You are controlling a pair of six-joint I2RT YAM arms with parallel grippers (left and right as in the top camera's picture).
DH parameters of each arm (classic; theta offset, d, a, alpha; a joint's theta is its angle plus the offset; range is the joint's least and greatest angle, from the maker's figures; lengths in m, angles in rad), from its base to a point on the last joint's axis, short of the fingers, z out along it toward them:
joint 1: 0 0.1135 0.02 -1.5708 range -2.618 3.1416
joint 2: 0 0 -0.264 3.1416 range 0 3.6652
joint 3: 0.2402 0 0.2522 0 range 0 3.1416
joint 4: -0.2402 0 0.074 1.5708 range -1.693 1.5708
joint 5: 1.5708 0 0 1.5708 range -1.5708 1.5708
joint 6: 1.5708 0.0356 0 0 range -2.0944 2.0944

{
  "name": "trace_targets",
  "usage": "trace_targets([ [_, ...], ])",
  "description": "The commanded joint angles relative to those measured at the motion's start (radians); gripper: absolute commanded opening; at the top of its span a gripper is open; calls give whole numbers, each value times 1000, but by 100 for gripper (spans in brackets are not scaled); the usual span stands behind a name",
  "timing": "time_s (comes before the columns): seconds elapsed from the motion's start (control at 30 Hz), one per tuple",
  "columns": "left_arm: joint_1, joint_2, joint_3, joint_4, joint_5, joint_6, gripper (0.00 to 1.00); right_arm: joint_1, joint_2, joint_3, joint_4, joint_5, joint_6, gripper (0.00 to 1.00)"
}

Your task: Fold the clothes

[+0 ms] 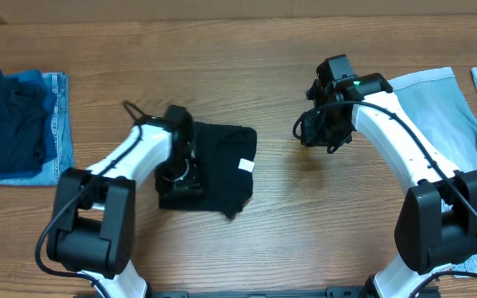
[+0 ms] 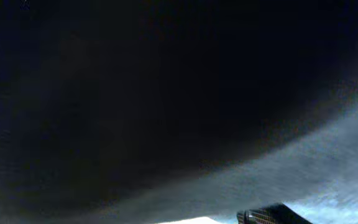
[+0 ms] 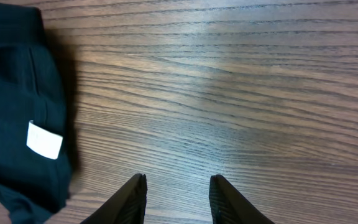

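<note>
Left gripper (image 1: 183, 175), its opening not discernible, moves quickly across a bundled plain black fabric garment (image 1: 222, 147) with a small white unreadable label (image 3: 44, 140), while right gripper (image 3: 176, 182) hovers parted, empty.

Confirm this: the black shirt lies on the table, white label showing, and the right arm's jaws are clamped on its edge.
Wrong on the jaws. The right arm has its jaws standing apart over bare table beside the black shirt, holding nothing, as the right wrist view shows. The rest stands.
</note>
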Motion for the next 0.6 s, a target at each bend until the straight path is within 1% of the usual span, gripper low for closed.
trace_targets([
  [0.0, 182, 43, 1, 108, -84, -2, 61, -1, -13, 13, 2, 2, -7, 37],
  [0.03, 229, 43, 24, 124, -60, -2, 60, -1, -13, 13, 2, -1, -7, 37],
  [0.07, 288, 42, 60, 146, 13, 10, 61, -1, -13, 13, 2, -5, -7, 37],
  [0.1, 314, 42, 82, 159, 80, 40, 62, -1, -13, 13, 2, -8, -7, 37],
  [0.13, 346, 42, 119, 174, 196, 87, 63, -1, -13, 13, 2, -8, -7, 37],
  [0.2, 378, 42, 176, 175, 360, 124, 64, 0, -13, 13, 3, -8, -7, 37],
  [0.27, 404, 42, 257, 174, 587, 176, 64, 0, -13, 13, 11, -13, -8, 37],
  [0.3, 409, 42, 291, 172, 659, 182, 64, 0, -13, 13, 21, -33, -29, 37],
  [0.33, 412, 42, 317, 168, 697, 182, 64, 0, -13, 13, 42, -95, -97, 37],
  [0.4, 414, 42, 367, 148, 715, 178, 64, 3, -13, 13, 88, -208, -208, 36],
  [0.43, 414, 42, 387, 125, 687, 178, 63, 10, -13, 13, 123, -248, -265, 37],
  [0.47, 414, 42, 402, 86, 620, 154, 61, 22, -13, 13, 171, -250, -298, 39],
  [0.53, 414, 42, 406, -16, 448, 50, 61, 40, -8, 13, 259, -221, -307, 39],
  [0.57, 414, 42, 405, -81, 376, 18, 62, 46, -2, 13, 301, -213, -307, 40],
])
